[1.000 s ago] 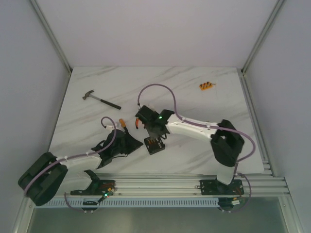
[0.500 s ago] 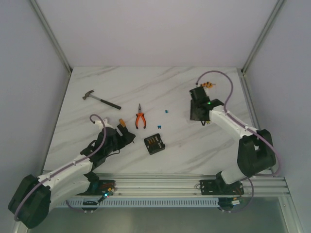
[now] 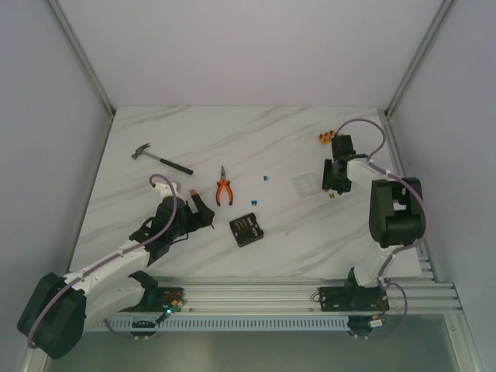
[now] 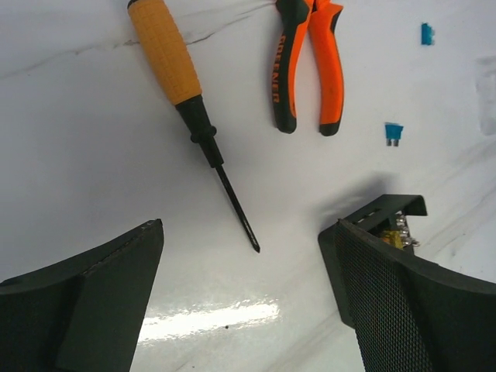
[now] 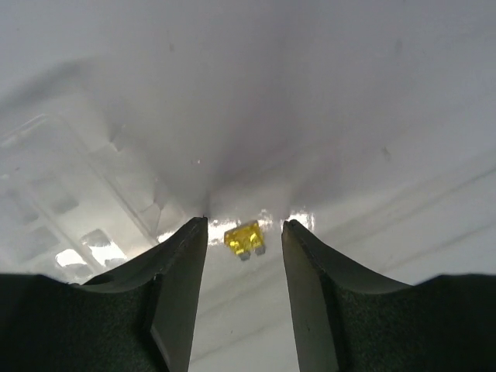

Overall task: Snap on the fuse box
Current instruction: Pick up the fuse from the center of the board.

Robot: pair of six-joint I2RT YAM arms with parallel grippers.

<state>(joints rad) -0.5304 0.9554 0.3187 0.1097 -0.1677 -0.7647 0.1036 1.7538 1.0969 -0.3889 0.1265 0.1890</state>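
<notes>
Looking down from the top external view: the fuse box sits lidless on the marble table, black tray up, near the front edge and roughly at 6 o'clock from the orange-handled pliers. Its clear lid lies flat and well apart from it, at about 2 o'clock from the box. The right gripper is just beside the lid at its 3 o'clock, pointing down at the table. An orange fuse strip lies at 12 o'clock from that gripper. The left gripper is low at 9 o'clock from the box, not touching it. A hammer lies at the far left. Left wrist view: fingers spread wide, nothing between them; a screwdriver runs from 11 o'clock down to centre, and one corner of the box shows behind the finger at 4 o'clock. Two loose blue fuses lie at 2 o'clock. Right wrist view: fingertips apart with their tips just above the table, a small yellow fuse in the gap, no clear contact; the lid's edge is at 9 o'clock.
</notes>
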